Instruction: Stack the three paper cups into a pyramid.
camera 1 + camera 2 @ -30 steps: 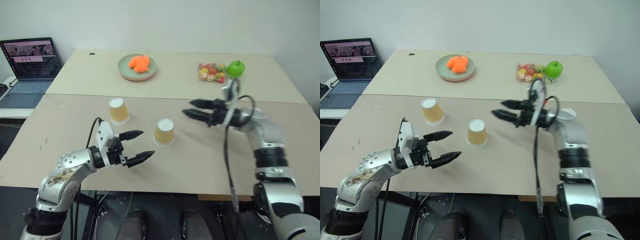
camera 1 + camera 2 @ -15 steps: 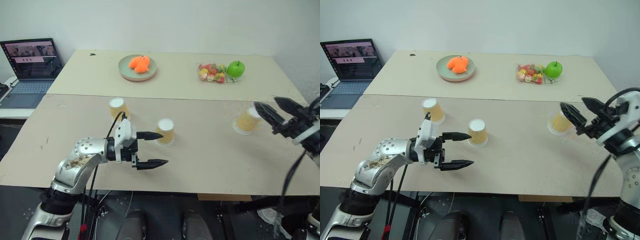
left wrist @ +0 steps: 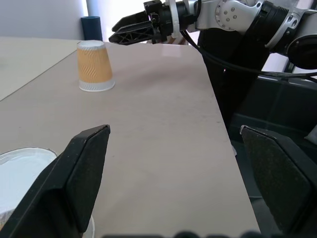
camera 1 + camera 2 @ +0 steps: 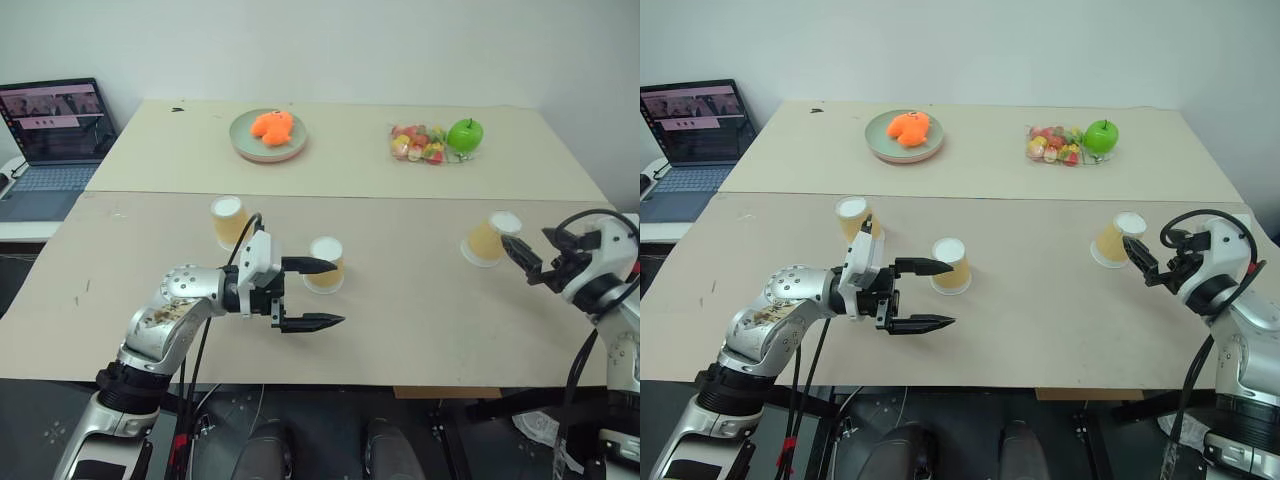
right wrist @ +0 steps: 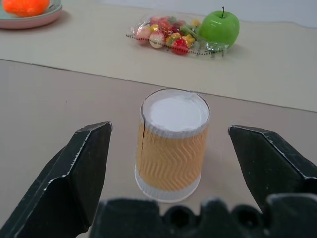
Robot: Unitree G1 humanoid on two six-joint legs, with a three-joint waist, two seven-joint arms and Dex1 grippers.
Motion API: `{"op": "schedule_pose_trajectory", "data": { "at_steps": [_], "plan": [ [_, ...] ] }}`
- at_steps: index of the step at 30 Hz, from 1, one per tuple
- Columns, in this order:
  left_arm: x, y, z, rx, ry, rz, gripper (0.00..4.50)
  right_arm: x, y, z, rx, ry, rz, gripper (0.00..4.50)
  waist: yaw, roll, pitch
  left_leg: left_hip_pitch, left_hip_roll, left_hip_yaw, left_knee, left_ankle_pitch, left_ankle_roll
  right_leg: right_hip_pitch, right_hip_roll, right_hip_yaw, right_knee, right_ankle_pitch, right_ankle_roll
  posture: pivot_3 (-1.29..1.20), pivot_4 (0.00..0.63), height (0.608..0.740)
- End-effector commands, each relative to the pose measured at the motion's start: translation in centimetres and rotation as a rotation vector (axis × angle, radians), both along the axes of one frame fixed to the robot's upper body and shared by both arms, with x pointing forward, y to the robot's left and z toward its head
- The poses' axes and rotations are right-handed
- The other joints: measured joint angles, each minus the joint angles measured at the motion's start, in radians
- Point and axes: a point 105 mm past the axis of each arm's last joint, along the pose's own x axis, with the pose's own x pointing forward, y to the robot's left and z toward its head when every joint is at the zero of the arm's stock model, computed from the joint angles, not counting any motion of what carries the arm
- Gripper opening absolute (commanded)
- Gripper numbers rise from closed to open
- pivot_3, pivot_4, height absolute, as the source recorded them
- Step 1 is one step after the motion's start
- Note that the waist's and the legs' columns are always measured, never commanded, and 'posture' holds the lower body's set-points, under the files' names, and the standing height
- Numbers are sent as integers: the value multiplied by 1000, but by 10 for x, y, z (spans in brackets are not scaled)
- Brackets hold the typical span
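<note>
Lining up on the far-right paper cup [image 5: 172, 141]: right gripper [image 5: 171, 153] spread wide, empty, cup upside down on the table [image 4: 400, 310] just ahead between its fingers. Left gripper [image 4: 308, 293] also wide open, beside the middle cup [image 4: 325, 264]; third cup [image 4: 229, 220] just behind. Cups look light, thin-walled, crushable, so I'd pinch mid-wall gently.

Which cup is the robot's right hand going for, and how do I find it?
Look at the near tan table, then go to its right end. One upside-down paper cup stands alone there, just ahead of the open right gripper. The other two cups sit close together near the left gripper; this one is far off by itself.
</note>
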Motion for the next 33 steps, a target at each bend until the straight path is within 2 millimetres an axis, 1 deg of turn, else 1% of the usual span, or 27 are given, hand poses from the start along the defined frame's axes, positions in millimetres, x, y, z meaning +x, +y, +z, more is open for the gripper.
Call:
{"op": "schedule_pose_trajectory", "data": {
  "at_steps": [1,13,21,26,32,33],
  "plan": [
    [-5,2,10,-14,-47,12,4500,3,-10,14,-26,-46,-8,4410,2,0,0,0,0,0,0,0,0,0,0,0,0,0,0,0,150,676],
    [-1,6,14,-33,-51,72,4500,24,-1,2,8,1,49,4410,-1,0,0,0,0,0,0,0,0,0,0,0,0,0,0,0,150,676],
    [-5,8,16,-44,-54,93,4500,43,-4,-1,2,22,53,4410,-2,0,0,0,0,0,0,0,0,0,0,0,0,0,0,0,150,676],
    [-3,14,19,-61,-58,145,4500,52,-3,0,3,14,69,4410,-2,0,0,0,0,0,0,0,0,0,0,0,0,0,0,0,150,676],
    [-2,28,26,-89,-54,234,4500,55,1,6,0,-7,99,2779,-2,0,0,0,0,0,0,0,-1,0,0,0,1,0,0,0,150,676],
    [-2,31,27,-94,-52,251,4500,56,3,7,-5,-10,107,2696,-2,0,0,0,0,0,0,0,-1,0,0,0,1,0,0,0,150,676]
  ]
}}
